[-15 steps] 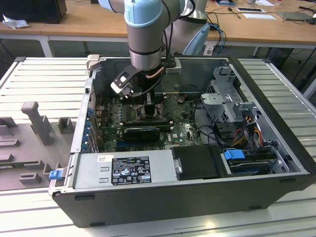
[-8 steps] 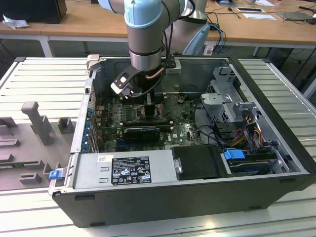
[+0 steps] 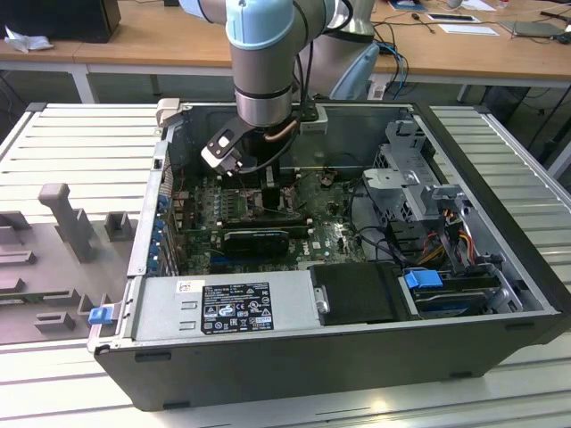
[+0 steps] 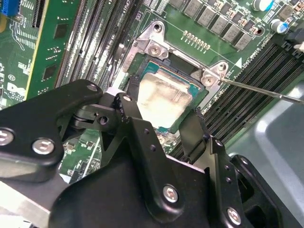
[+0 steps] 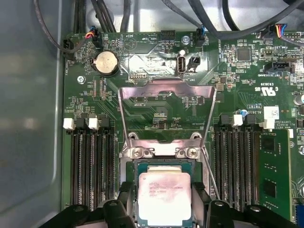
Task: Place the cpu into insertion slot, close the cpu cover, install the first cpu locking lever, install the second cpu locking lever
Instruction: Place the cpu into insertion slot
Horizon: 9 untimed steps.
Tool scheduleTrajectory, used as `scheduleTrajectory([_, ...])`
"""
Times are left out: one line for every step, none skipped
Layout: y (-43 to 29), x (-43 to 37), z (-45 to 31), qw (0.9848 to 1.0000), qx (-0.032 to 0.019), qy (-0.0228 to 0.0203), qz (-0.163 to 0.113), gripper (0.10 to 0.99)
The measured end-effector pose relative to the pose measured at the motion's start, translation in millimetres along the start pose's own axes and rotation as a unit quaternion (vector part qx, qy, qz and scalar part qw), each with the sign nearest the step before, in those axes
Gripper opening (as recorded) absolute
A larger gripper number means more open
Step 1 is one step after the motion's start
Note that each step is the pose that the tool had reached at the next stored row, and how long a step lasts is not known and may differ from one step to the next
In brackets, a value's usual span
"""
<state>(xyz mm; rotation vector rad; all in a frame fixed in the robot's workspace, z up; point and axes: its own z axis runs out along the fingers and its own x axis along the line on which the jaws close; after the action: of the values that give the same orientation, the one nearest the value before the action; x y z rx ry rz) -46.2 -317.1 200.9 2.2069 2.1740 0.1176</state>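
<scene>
One cpu (image 5: pixel 164 197), one cpu cover (image 5: pixel 166 89)

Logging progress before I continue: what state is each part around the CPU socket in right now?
Pale silvery square cpu: seated flat in the socket.
Dark square insertion slot with grey rim: occupied.
Thin silver metal-frame cpu cover: open, swung back.
Thin metal locking lever: looks unlatched.
Black gripper: low over the cpu.

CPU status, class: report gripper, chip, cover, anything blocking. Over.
Gripper straddles cpu. Cpu in slot. Cover raised open, off the slot. No obstruction seen.
</scene>
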Motion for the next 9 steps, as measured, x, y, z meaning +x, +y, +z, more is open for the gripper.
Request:
scheduleTrajectory([0.1, 0.0, -1.8, 1.0, 0.0, -0.0001, 0.0, 0.604])
scheduleTrajectory([0.4, 0.0, -4.0, 1.0, -0.0001, 0.0, 0.0, 0.604])
scheduleTrajectory([0.6, 0.1, -6.3, 1.0, -0.0001, 0.0, 0.0, 0.604])
scheduleTrajectory([0.9, 0.2, -10.7, 1.0, -0.0001, 0.0, 0.0, 0.604])
scheduleTrajectory([1.1, 0.1, -12.4, 1.0, -0.0001, 0.0, 0.0, 0.588])
scheduleTrajectory([1.1, -0.4, -12.6, 1.0, -0.0001, 0.0001, 0.0, 0.459])
scheduleTrajectory([1.1, -1.5, -12.7, 1.0, -0.0001, 0.0001, 0.0, 0.396])
scheduleTrajectory([1.1, -2.4, -12.8, 1.0, -0.0001, 0.0, 0.0, 0.278])
scheduleTrajectory([1.2, -4.4, -12.8, 1.0, -0.0001, 0.0001, 0.0, 0.157])
